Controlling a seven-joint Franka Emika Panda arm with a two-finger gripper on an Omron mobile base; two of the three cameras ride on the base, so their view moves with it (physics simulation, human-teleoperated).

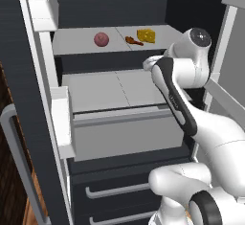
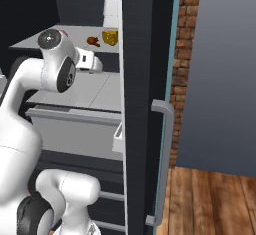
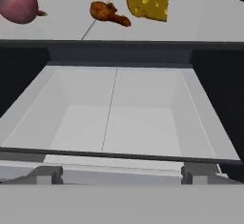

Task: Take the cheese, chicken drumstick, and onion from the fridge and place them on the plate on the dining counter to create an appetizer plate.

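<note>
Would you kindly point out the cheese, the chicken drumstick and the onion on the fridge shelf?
cheese (image 3: 148, 1), hand view, middle of the yellow wedge's holed face.
chicken drumstick (image 3: 104, 11), hand view, its thick meaty end.
onion (image 1: 101, 39), left base view, centre of the pinkish ball.

A red-brown brick wall (image 2: 184, 44) runs as a narrow strip down the right base view, with a plain blue-grey panel (image 2: 222, 74) just beside it, perhaps a wall or a cabinet side. Below them lies a wooden plank floor (image 2: 215, 204), and a sliver of similar wood (image 1: 29, 208) shows low in the left base view.
</note>
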